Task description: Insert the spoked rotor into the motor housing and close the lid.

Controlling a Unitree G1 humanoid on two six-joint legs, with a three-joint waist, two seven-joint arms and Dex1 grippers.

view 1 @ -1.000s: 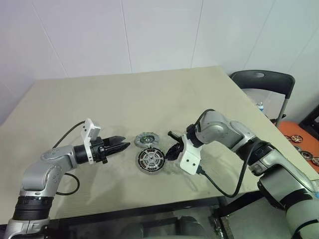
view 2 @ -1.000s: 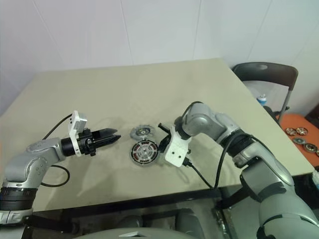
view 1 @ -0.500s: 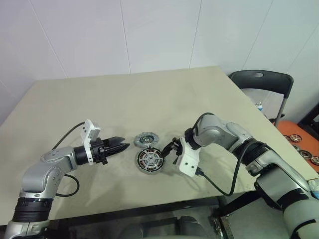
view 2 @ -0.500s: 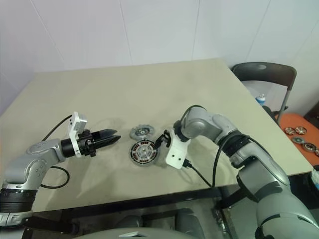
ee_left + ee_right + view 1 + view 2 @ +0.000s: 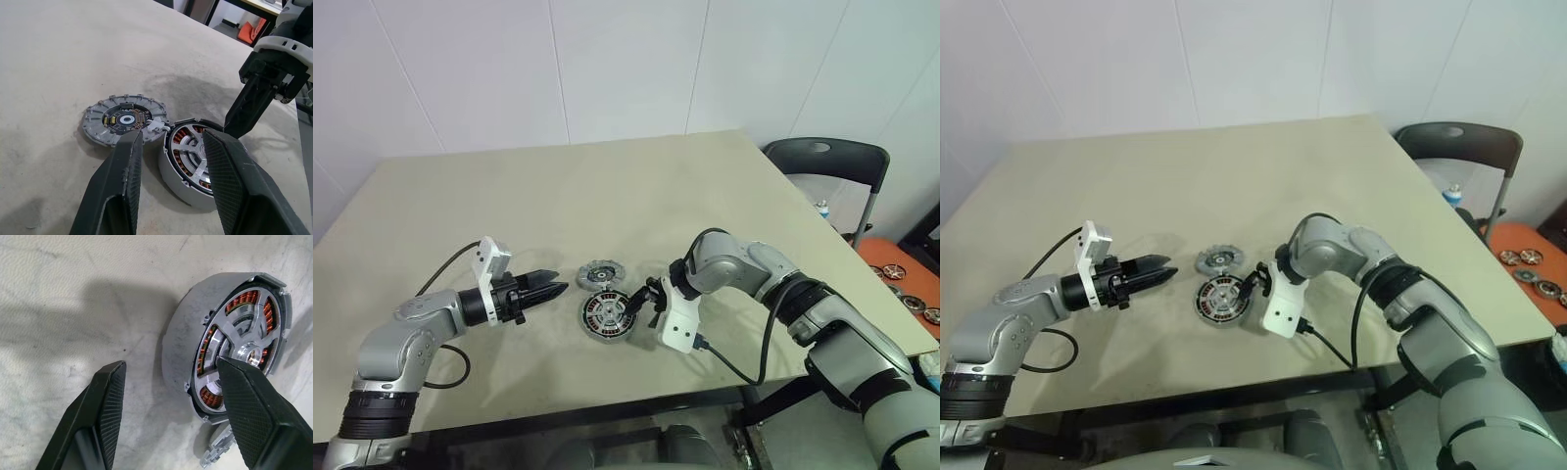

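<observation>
On the table: the housing (image 5: 608, 316) lies flat near the front edge, and the rotor (image 5: 244, 350) sits inside it, its silver spokes over the copper coils.
Lid: the lid (image 5: 598, 274) lies flat just behind the housing, almost touching it, not on yet.
Right claw: the right claw (image 5: 647, 298) is open and holds nothing. It points down at the housing's right edge, one finger (image 5: 252, 416) over the rim and one out over bare table.
Left claw: the left claw (image 5: 551, 285) is partly open and empty. It points almost level toward the two parts, off to their left.
Could go wrong: I think the right finger could bump the rim and push the housing into the lid.
Could also go wrong: if the rotor sits a bit crooked, the lid may not close flat.
</observation>
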